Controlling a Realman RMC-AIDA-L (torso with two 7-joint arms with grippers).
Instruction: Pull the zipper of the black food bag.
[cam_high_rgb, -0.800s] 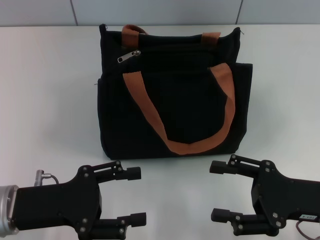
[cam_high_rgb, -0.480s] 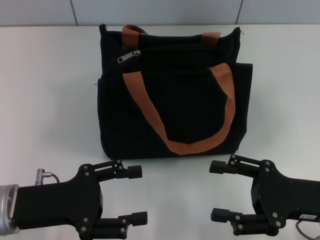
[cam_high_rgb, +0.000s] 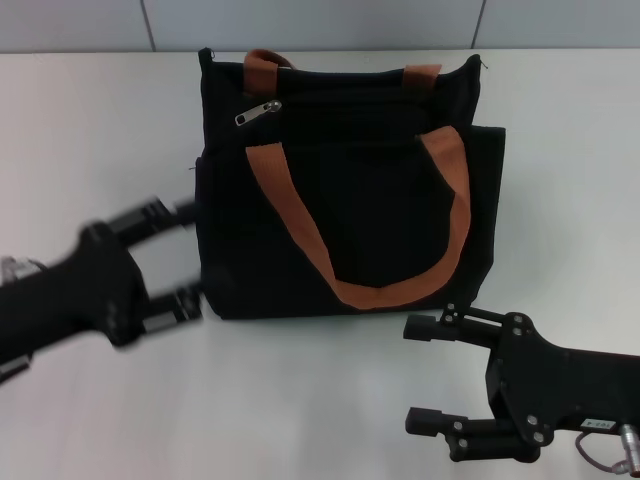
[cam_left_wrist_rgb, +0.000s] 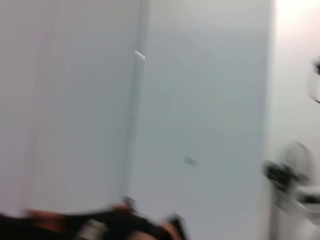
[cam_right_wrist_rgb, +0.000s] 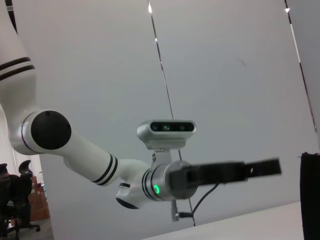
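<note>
Centre of white tabletop (cam_high_rgb: 90, 120): boxy black fabric food bag (cam_high_rgb: 350, 215) with two brown-orange webbing handles (cam_high_rgb: 368, 240), upright, back near grey wall panels (cam_high_rgb: 320, 22). Small silver zipper pull tab (cam_high_rgb: 257, 111) lies at bag's upper left, on the track, untouched. No readable writing on bag; a small white label on right arm, text too small. Left gripper (cam_high_rgb: 172, 258) at bag's left edge, fingers spread wide, holding nothing, upper fingertip just beside the side wall. Right gripper (cam_high_rgb: 422, 372) in front of bag, near its lower right corner, fingers wide apart, empty. Bare table on both sides.
</note>
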